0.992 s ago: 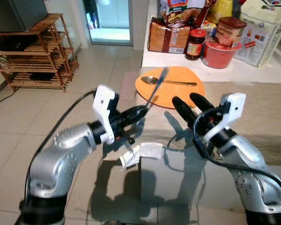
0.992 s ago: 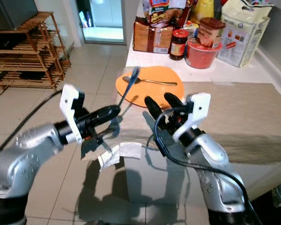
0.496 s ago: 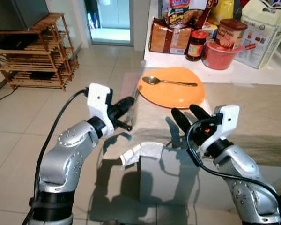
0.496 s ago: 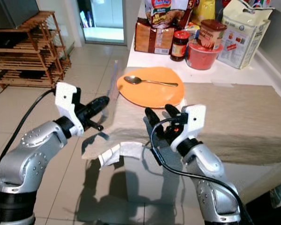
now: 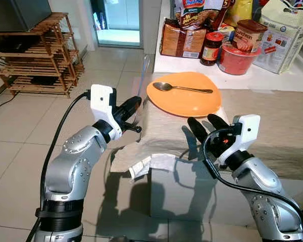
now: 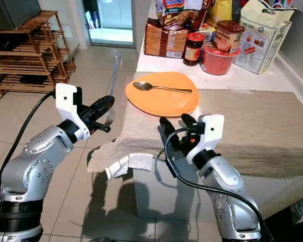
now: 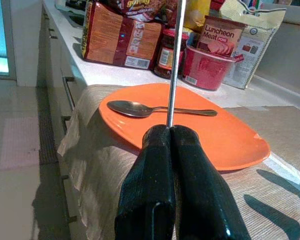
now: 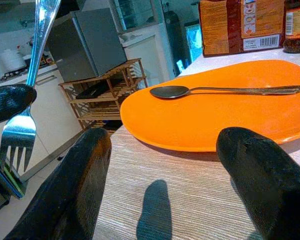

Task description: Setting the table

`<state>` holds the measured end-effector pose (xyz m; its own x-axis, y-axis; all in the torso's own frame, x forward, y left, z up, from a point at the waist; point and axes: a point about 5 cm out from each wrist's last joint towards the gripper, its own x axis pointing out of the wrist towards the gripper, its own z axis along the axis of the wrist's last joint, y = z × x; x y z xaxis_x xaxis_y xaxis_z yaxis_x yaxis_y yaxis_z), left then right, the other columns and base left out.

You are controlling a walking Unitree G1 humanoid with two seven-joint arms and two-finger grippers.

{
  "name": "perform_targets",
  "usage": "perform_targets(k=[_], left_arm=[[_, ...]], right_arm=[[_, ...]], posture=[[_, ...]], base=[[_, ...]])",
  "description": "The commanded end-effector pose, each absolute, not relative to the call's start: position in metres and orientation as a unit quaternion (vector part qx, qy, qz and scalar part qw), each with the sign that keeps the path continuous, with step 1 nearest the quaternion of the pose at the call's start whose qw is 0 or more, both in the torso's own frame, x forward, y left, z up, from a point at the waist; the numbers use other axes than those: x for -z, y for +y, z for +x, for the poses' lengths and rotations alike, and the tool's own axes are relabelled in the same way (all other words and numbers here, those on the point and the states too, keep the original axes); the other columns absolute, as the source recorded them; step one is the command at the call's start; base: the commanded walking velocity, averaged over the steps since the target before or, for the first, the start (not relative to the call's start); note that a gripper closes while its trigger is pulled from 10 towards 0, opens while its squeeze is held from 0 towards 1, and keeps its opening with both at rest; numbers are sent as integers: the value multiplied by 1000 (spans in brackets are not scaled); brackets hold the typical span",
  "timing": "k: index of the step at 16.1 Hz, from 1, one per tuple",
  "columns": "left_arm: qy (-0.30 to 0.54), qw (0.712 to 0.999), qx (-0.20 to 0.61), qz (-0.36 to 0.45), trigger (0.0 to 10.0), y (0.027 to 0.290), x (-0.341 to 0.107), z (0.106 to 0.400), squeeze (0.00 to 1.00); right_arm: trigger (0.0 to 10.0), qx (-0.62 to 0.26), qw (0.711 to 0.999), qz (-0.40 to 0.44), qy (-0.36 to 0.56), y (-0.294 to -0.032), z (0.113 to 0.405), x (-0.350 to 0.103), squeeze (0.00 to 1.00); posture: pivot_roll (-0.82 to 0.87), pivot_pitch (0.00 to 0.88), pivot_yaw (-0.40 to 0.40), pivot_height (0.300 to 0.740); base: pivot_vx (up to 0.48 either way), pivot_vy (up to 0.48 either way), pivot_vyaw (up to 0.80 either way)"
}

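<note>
Left wrist view: left gripper [image 7: 169,131] pinched tight on one fork [image 5: 143,75], handle upright, tines down, off the counter's left edge. One orange plate [image 5: 184,100] sits on the beige cloth [image 5: 272,126] near that edge, one spoon [image 5: 181,88] lying across it. Right gripper [image 5: 208,124] hovers over the cloth just before the plate, fingers [image 8: 82,180] spread wide, holding nothing. Food packages and jars crowd the far edge.

Shiny metal fork [image 8: 21,125], glossy orange plate [image 5: 184,98], woven cloth [image 5: 272,121]

Orange plate [image 5: 184,100], silver spoon [image 5: 182,88], beige striped cloth [image 5: 272,126].
</note>
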<state>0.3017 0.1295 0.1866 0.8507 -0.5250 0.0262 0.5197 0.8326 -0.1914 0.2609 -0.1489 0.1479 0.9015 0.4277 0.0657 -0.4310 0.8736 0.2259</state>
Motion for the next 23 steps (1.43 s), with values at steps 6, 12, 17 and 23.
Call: perform_targets(k=[6,12,17,23], left_arm=[[3,956,274,-109,0,131,-191,305,0],[19,954,282,-97,0,131,-182,301,0],[26,945,309,-106,0,124,-178,295,0],[38,920,371,-115,0,107,-178,285,0]], right_arm=[[10000,-215,970,114,-3,-154,260,-144,0],[10000,-212,971,113,6,-151,253,-138,0],[10000,-222,969,108,-9,-149,261,-148,0],[10000,-302,942,146,5,-127,285,-163,0]], posture=[[45,0,1,740],[42,0,9,740],[47,0,6,740],[73,0,-1,740]], base=[[-149,-157,0],[0,0,0],[0,0,0],[0,0,0]])
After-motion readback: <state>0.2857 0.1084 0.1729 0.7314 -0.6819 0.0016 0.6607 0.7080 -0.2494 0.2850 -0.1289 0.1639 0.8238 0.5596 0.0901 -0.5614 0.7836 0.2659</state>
